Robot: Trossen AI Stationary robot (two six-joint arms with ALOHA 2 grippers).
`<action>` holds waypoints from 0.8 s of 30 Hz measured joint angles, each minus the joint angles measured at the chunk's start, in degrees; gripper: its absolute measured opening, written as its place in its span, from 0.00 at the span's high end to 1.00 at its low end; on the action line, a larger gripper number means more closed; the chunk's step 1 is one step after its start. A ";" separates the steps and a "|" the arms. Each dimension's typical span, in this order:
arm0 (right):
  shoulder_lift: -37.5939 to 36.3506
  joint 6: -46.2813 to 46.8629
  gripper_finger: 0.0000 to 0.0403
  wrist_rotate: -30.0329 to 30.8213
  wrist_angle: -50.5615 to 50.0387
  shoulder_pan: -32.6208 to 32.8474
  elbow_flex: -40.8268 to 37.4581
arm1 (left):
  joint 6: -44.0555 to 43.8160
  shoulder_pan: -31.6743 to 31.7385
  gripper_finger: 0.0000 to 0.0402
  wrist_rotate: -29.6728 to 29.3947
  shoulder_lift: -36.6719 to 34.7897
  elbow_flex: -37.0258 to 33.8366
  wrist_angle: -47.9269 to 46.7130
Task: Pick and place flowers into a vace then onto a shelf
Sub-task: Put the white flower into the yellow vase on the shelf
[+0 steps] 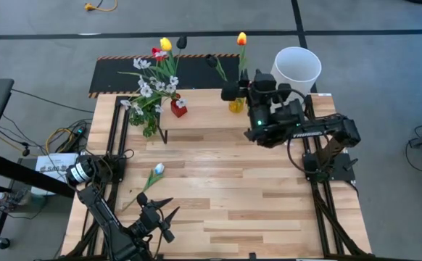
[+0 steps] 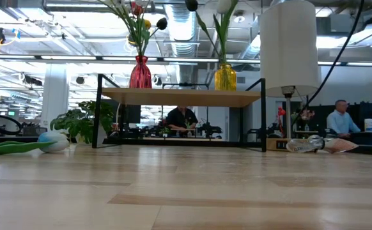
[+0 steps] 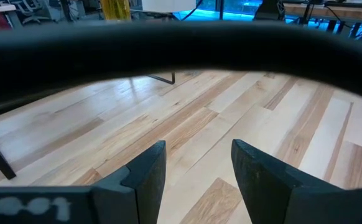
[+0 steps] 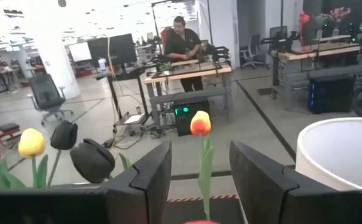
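One orange tulip [image 4: 200,124] is standing between the right gripper [image 4: 199,177]'s parted, unclenched fingers; closing off-centre could tip the yellow vase [image 1: 236,106] beneath. The left gripper [image 3: 196,171] is waiting, released.

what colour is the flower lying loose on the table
White, on a green stem: the flower lies flat on the table; the high view shows it best.

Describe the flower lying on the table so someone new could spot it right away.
Start at the wooden table and look toward its left side, in front of the shelf. There the white tulip lies flat, alone. Every other flower stands upright in a vase on the shelf.
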 joint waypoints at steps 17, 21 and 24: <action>0.05 -0.91 0.64 -9.53 -5.09 16.54 3.13 | 2.05 0.02 0.57 -0.16 0.00 0.00 -0.44; 0.31 5.51 0.66 -12.47 -17.72 24.06 3.16 | 4.21 0.00 0.57 -0.46 0.00 0.00 -0.44; 0.52 15.30 0.68 -15.76 -30.99 29.32 3.13 | 6.06 0.00 0.57 -0.46 0.00 0.00 -0.44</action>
